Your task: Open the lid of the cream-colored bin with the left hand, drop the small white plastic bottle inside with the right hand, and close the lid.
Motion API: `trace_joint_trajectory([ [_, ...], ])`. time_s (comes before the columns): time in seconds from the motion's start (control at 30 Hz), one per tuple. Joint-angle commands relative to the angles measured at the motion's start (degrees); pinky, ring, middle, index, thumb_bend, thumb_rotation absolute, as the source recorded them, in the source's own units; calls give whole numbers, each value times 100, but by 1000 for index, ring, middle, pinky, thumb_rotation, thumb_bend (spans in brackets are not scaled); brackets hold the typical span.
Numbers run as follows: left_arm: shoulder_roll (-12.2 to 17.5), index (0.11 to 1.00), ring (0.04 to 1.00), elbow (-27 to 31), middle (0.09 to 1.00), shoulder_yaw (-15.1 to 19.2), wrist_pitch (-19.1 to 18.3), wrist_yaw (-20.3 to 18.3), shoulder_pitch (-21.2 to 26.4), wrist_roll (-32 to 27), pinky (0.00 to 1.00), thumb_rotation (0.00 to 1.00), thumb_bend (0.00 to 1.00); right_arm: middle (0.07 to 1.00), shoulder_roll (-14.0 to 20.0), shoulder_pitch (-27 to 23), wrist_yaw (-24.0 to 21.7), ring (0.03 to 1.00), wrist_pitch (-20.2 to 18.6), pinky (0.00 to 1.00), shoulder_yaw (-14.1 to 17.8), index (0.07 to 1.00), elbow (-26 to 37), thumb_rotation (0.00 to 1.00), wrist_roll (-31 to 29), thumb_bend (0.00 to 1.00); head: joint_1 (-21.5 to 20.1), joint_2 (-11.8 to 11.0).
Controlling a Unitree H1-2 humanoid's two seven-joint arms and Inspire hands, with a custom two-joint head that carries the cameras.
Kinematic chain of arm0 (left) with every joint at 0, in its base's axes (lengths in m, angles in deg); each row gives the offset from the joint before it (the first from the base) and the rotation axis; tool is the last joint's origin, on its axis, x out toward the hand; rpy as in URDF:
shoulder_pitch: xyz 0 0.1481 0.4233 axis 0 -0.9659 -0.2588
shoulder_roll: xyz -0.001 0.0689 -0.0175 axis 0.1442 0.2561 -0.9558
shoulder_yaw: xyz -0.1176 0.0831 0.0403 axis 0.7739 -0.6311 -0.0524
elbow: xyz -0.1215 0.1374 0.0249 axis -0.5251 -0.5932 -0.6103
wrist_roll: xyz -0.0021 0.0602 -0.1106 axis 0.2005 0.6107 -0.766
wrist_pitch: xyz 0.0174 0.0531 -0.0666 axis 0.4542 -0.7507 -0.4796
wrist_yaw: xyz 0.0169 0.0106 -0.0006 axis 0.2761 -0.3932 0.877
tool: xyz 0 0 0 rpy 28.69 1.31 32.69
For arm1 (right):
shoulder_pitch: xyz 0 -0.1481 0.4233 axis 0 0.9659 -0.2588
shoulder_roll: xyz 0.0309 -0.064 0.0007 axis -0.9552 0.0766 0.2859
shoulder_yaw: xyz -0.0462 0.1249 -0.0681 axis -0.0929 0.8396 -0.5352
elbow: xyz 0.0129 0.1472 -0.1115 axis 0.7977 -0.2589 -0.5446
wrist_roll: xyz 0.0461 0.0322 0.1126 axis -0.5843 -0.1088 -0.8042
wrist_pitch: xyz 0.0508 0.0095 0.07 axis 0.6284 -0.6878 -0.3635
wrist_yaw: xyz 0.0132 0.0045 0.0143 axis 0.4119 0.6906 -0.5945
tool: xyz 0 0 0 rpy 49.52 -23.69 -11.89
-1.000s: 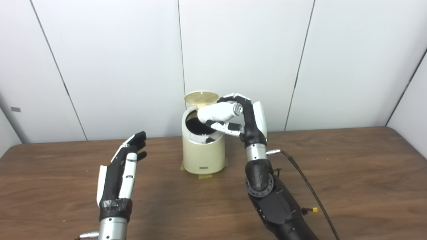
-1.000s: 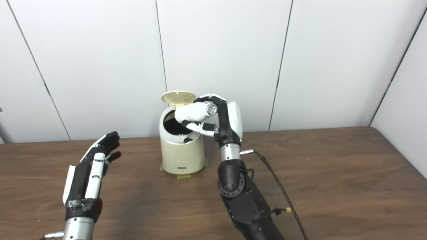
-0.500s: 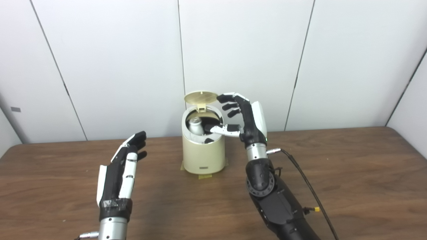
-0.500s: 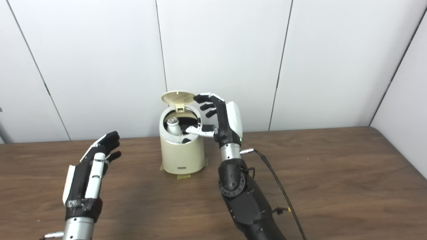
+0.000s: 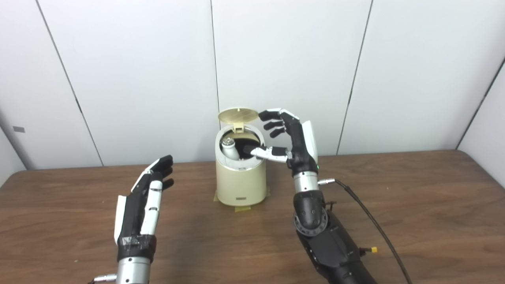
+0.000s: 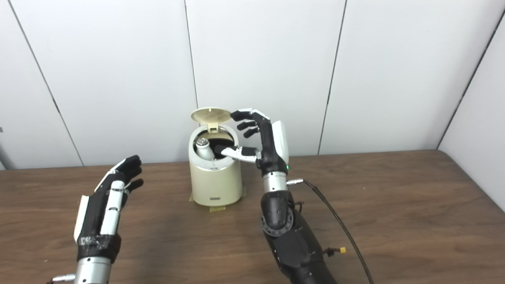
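The black-and-white left hand [image 5: 143, 199] hangs open and empty above the brown wooden table [image 5: 414, 205]. To its right, the round cream-colored bin [image 5: 240, 179] has its lid [image 5: 238, 114] raised, and the small white plastic bottle [image 5: 228, 147] stands inside. The right hand [image 5: 292, 140] is open and empty beside the rim. Judging by this, the drop step is done; next the right hand must clear away so the lid can be closed.

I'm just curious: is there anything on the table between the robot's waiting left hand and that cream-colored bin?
No. Between the left hand and the cream-colored bin lies only bare brown table; both eye views show it.
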Motion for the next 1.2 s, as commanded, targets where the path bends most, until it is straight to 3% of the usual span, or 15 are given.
trace_joint_trajectory([
  [0.0, -16, 830, 867, 155, 856, -3, 180, 5, 165, 37, 820, 823, 318, 584, 17, -143, 281, 501, 461, 394, 29, 493, 142, 139, -90, 541, -2, 8],
  [0.1, -25, 826, 863, 169, 854, 16, 167, 26, 162, 39, 816, 820, 324, 658, 81, -12, 656, 572, 488, 447, -84, 491, 322, 152, -221, 517, -5, 16],
  [0.23, -44, 821, 852, 212, 847, 72, 89, 82, 174, 54, 807, 806, 332, 602, 178, 221, 884, 549, 488, 447, -218, 492, 817, 165, -466, 504, 14, 15],
  [0.37, 0, 830, 859, 212, 855, 116, 119, 71, 170, 46, 826, 819, 341, 635, 338, 637, 380, 623, 466, 572, -233, 493, 1516, 175, -828, 494, 52, 12],
  [0.4, 9, 830, 858, 216, 855, 123, 125, 65, 166, 42, 828, 823, 341, 673, 383, 782, 175, 685, 382, 686, -207, 495, 1721, 178, -839, 489, 62, 20],
  [0.47, 24, 828, 853, 217, 851, 138, 138, 55, 163, 29, 820, 832, 339, 721, 440, 1003, -214, 750, 163, 789, -166, 497, 2075, 180, -912, 484, 66, 9],
  [0.5, 31, 828, 852, 214, 851, 155, 156, 62, 170, 28, 816, 838, 345, 764, 537, 1166, -567, 786, 77, 811, -199, 639, 2325, 567, -1187, 497, 62, 5],
  [0.53, 36, 825, 849, 209, 848, 168, 169, 68, 176, 29, 806, 862, 362, 839, 593, 1280, -843, 845, 24, 833, -203, 794, 2497, 811, -1390, 491, 61, 4],
  [0.6, 80, 825, 847, 173, 848, 184, 253, 51, 202, 30, 801, 887, 367, 888, 711, 1480, -1380, 886, 71, 849, -219, 883, 2709, 934, -1800, 484, 76, -16],
  [0.63, 100, 823, 846, 156, 847, 189, 288, 36, 214, 17, 805, 888, 387, 917, 741, 1537, -1566, 914, 118, 878, -211, 909, 2740, 974, -1926, 408, 80, -22],
  [0.73, 222, 819, 842, 189, 841, 159, 308, -45, 290, 66, 810, 901, 392, 906, 722, 1679, -1908, 910, 396, 872, -115, 890, 2648, 995, -2195, 274, 122, -62],
  [0.8, 348, 806, 830, 251, 826, 147, 320, -125, 384, 86, 802, 901, 331, 875, 693, 1774, -2078, 878, 481, 835, -38, 852, 2568, 941, -2339, 224, 141, -47],
  [0.87, 536, 793, 824, 358, 815, 133, 187, -272, 531, 55, 790, 870, 225, 847, 668, 1839, -2242, 846, 489, 797, 38, 820, 2513, 865, -2437, 208, 157, -43],
  [0.97, 925, 815, 861, 570, 847, 57, -293, -646, 867, 35, 835, 893, 168, 823, 619, 1842, -2367, 816, 487, 754, 155, 806, 2453, 783, -2405, 242, 198, -46],
  [1.17, 1628, 906, 947, 717, 918, -308, -1028, -1142, 1939, 692, 928, 996, 358, 802, 515, 1814, -2352, 794, 478, 718, 324, 800, 2413, 739, -2173, 278, 210, -56],
])
